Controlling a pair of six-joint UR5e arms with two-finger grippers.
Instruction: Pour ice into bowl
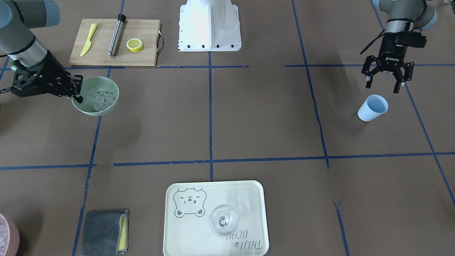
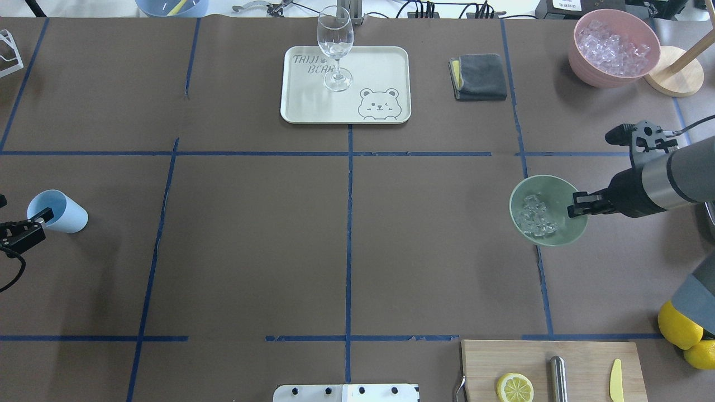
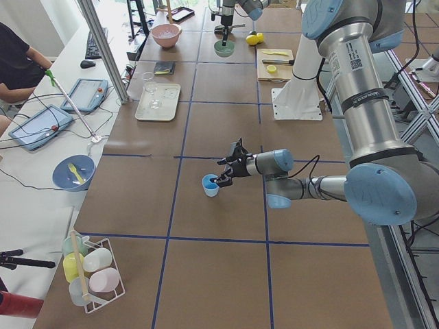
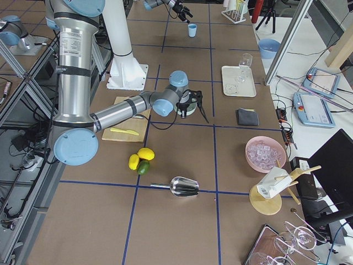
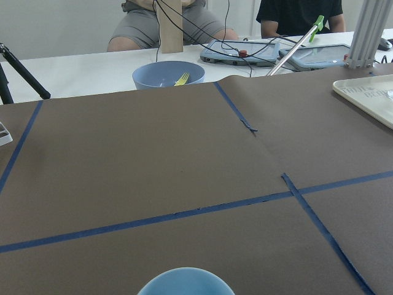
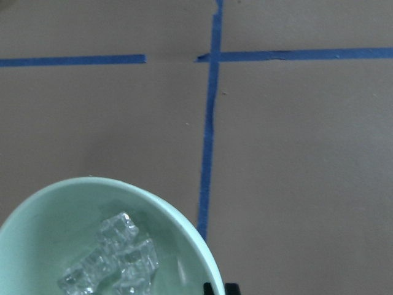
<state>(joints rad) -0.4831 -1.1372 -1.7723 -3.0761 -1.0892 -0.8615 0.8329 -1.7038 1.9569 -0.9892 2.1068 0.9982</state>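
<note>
The pale mint-green bowl (image 1: 111, 84) holds a cluster of clear ice (image 1: 101, 99). My right gripper (image 1: 76, 91) is shut on the bowl's rim and seems to hold it slightly above the table. The bowl (image 2: 550, 184), its ice (image 2: 535, 216) and the right gripper (image 2: 578, 204) also show in the overhead view. In the right wrist view the bowl (image 6: 73, 215) with ice (image 6: 110, 264) fills the lower left. My left gripper (image 1: 385, 84) is open and empty, just behind the empty light blue cup (image 1: 372, 108), which stands upright.
A pink container (image 2: 592, 72) full of ice stands at the far right. A tray (image 2: 301, 106) carries a clear glass (image 2: 335, 47). A grey cloth (image 2: 480, 75) lies beside the tray. A cutting board (image 2: 581, 357) with knife, lemon half and metal rod lies near the robot's base.
</note>
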